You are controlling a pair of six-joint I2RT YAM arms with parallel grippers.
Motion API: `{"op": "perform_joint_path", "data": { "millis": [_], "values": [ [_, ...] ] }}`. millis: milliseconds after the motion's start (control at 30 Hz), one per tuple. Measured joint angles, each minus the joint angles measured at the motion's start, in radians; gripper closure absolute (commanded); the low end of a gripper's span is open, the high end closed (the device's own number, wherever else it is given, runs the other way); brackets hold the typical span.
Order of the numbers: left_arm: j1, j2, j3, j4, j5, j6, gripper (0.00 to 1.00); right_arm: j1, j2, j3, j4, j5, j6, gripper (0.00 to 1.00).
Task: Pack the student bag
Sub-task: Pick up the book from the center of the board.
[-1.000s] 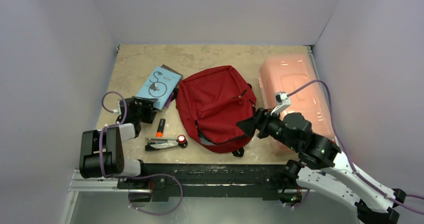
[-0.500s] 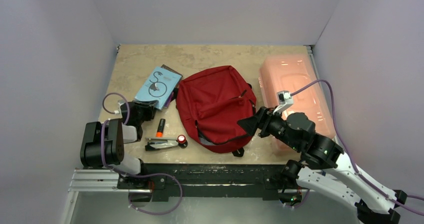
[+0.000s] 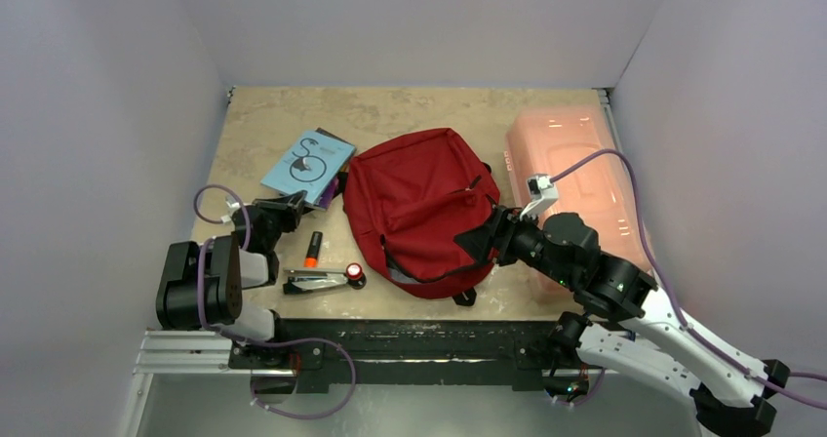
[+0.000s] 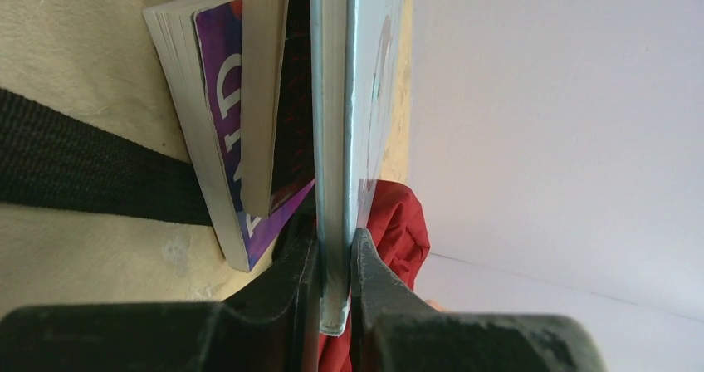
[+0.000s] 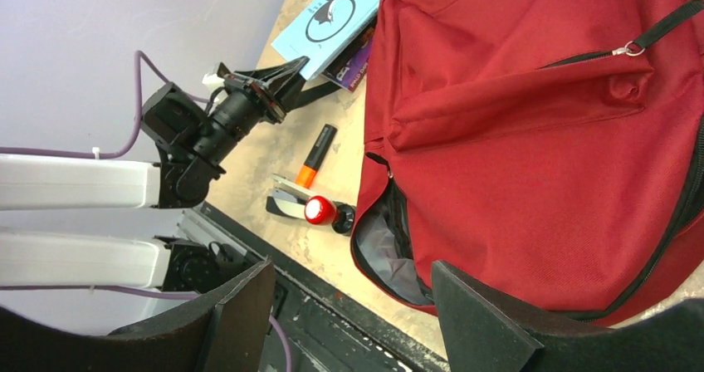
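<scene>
Beige tabletop [image 3: 254, 135]: left jaws pinch blue book [image 4: 365, 73]; right jaws spread by student bag [image 3: 414, 198]; writing illegible.

The dark red student bag [image 3: 419, 208] lies flat, its near-side zipper gaping, grey lining showing.

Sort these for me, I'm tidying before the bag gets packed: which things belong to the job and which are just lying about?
In the job: student bag; blue book, pinched by the left gripper; right gripper, open by the bag.
Lying about: purple book, orange marker, stapler, pink box.
</scene>
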Motion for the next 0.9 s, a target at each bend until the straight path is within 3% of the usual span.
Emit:
{"op": "perform_joint_path", "data": {
  "millis": [400, 533, 667, 900],
  "values": [
    [0.0, -0.089, -0.052, 0.066, -0.003, -0.111, 1.0, 0.0, 0.011, 0.0, 0.011, -0.004, 0.0, 0.27],
    [0.0, -0.238, -0.047, -0.005, -0.007, -0.113, 1.0, 0.0, 0.013, -0.001, 0.014, -0.005, 0.001, 0.27],
    [-0.009, -0.325, -0.007, -0.006, -0.005, -0.114, 1.0, 0.0, 0.026, -0.002, 0.029, -0.012, 0.001, 0.27],
    [-0.084, -0.313, 0.112, 0.006, 0.088, -0.112, 1.0, 0.0, 0.051, -0.001, 0.057, -0.061, 0.001, 0.2]
  ]
}}
